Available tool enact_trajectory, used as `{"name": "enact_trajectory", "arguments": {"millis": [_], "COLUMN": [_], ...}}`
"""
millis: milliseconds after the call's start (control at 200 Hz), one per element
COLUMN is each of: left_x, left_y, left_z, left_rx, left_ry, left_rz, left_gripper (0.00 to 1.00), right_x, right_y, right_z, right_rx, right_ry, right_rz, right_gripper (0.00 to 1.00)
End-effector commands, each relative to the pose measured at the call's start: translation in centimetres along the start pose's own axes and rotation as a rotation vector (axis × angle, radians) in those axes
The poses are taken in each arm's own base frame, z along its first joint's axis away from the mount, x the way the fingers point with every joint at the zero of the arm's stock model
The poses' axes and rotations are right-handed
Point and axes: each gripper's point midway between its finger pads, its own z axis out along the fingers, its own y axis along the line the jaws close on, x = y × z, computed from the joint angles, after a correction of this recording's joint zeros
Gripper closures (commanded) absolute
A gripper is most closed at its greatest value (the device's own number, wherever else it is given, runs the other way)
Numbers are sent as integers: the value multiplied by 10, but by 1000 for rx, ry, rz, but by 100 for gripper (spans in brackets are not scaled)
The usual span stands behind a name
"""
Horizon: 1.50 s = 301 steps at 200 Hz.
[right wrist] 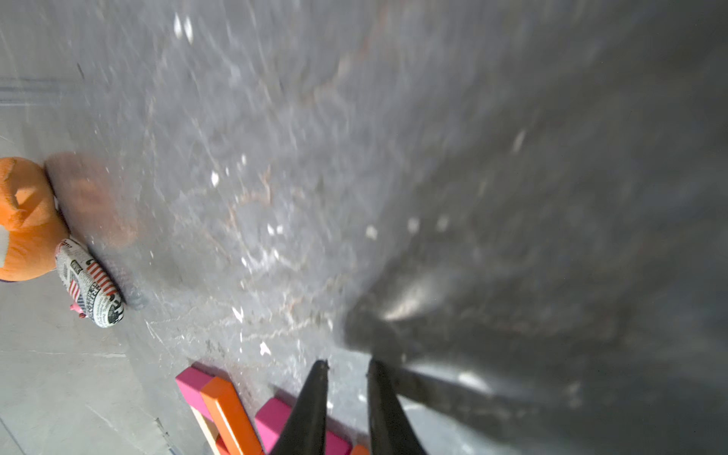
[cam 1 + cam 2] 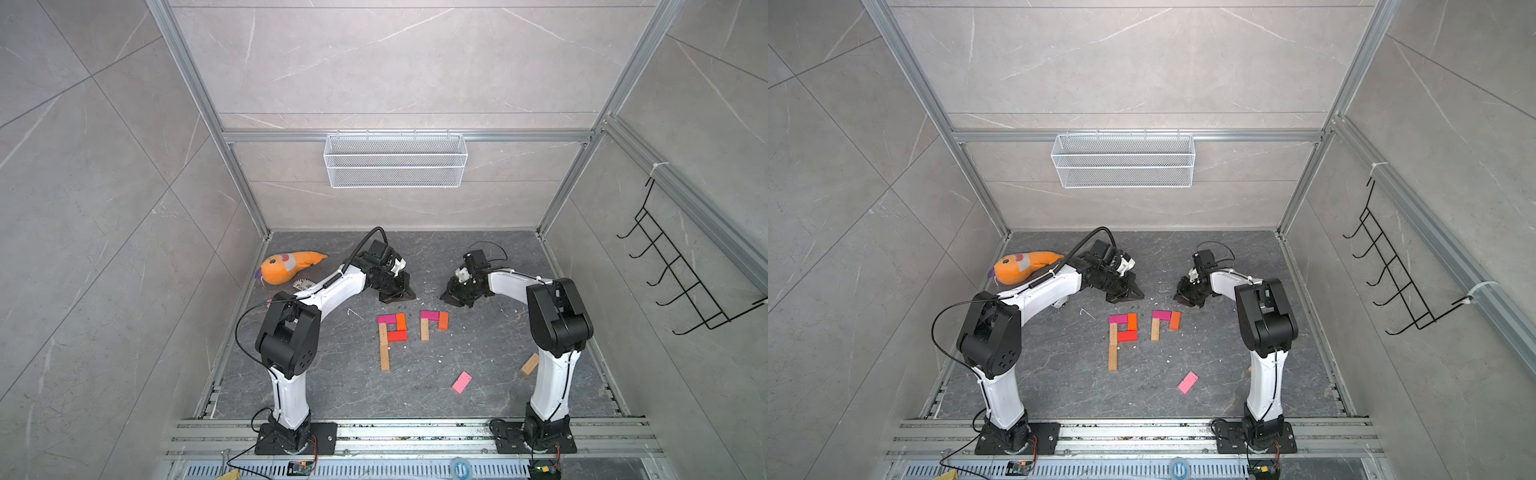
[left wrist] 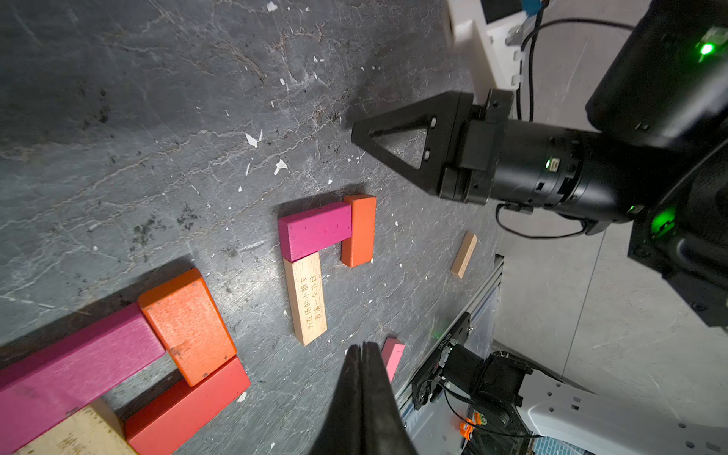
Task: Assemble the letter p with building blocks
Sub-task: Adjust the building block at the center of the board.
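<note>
Left arm: bent at the elbow, I reach far and toward the middle. My left gripper point(image 2: 397, 294) sits raised over the floor point(image 2: 332, 374), just far of the P point(image 2: 390, 336).
Left jaws: pressed together, holding nothing.
Right arm: folded sharply, forearm swung left. My right gripper point(image 2: 451, 297) is low over the floor, just far of the second figure point(image 2: 432, 322).
Right jaws: a narrow gap with floor showing through it, nothing held.
P: flat on the floor between my arms, with a tan two-brick stem and a loop of magenta on the far side, orange on the right and red on the near side.
Second figure: just right of the P and apart from it. Magenta lies across its far end, orange runs down its right side and tan down its left.
Loose bricks: the pink brick point(image 2: 461, 382) lies near-right of the figures. The tan brick point(image 2: 530, 364) lies beside my right arm's lower link.
Hidden: in a top view my right arm covers nearly all of the tan brick. My left arm partly covers the small plush point(image 2: 302, 284) beside the orange plush point(image 2: 286, 266).
Cut off: the left wrist view clips the P, and the right wrist view clips both figures.
Blur: the right wrist view is smeared and its dark side is unreadable.
</note>
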Motion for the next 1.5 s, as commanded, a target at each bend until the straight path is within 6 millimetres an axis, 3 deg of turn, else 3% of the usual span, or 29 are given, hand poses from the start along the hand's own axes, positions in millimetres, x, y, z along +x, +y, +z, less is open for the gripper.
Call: {"name": "enact_trajectory", "arguments": {"millis": [0, 195, 420, 594, 789, 1039, 1099, 1134, 1498], "left_x": [1, 3, 10, 19, 24, 31, 32, 32, 32], "left_y": [-17, -23, -31, -35, -35, -38, -34, -31, -23], "left_z": [-10, -23, -39, -52, -59, -65, -67, -68, -63], "left_rx": [43, 50, 74, 106, 135, 178, 189, 187, 178], "left_ry": [-5, -22, -44, -56, -79, -60, -59, -60, -40], "left_rz": [25, 40, 75, 121, 135, 154, 150, 145, 121], "left_gripper": [100, 98, 91, 63, 38, 25, 16, 1, 0], "right_x": [-8, -6, 33, 59, 68, 74, 76, 77, 79], "right_y": [-20, -29, -38, -42, -39, -31, -29, -28, -23], "right_z": [-4, -21, -35, -41, -34, -25, -22, -20, -8], "right_rx": [65, 46, -17, -59, -120, -139, -137, -138, -129], "right_ry": [35, 13, 12, 21, 38, 63, 70, 74, 96], "right_rz": [25, 38, 46, 37, 53, 34, 28, 25, 20], "right_gripper": [71, 54, 40, 29, 24, 20, 21, 21, 22]}}
